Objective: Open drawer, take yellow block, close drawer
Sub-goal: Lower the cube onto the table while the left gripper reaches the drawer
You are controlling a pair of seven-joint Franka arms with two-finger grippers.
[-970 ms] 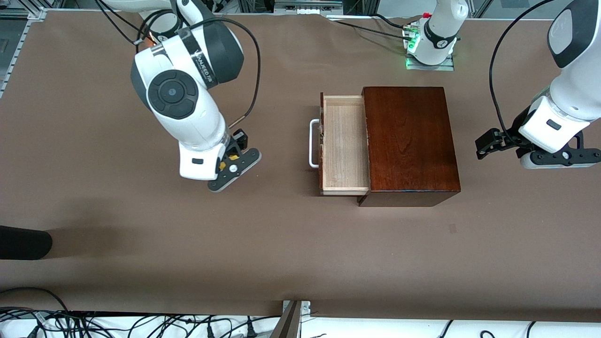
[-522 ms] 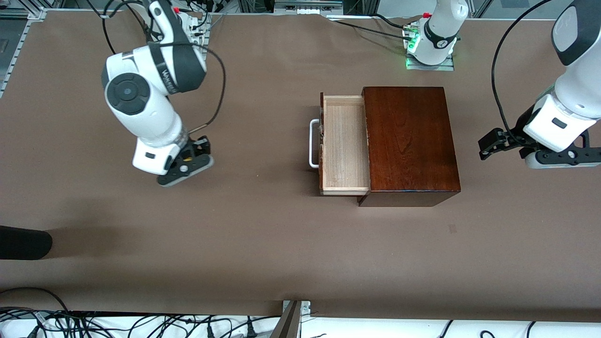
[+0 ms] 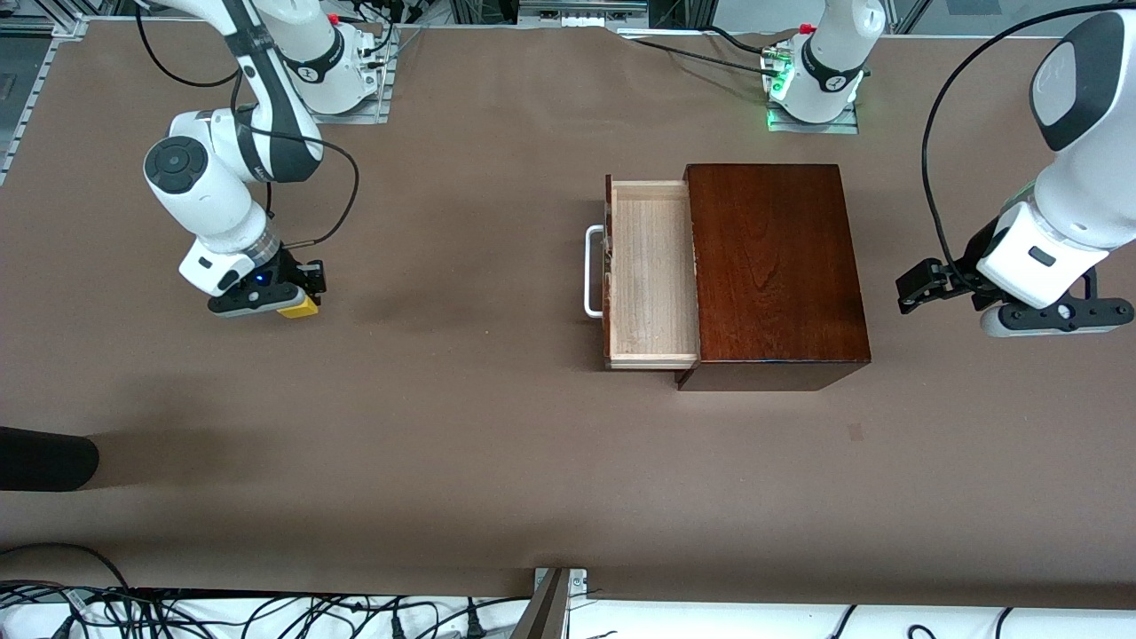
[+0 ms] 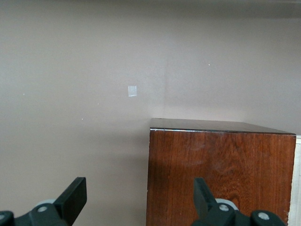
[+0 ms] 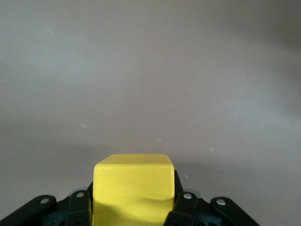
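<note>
Right wrist view shows you the right gripper (image 5: 134, 207) clamped on the yellow block (image 5: 133, 188), low over the table (image 3: 461, 444) toward the right arm's end. Your left gripper (image 4: 136, 207) waits spread wide beside the mahogany box (image 3: 772, 262); the drawer (image 3: 648, 275) stands pulled out.
</note>
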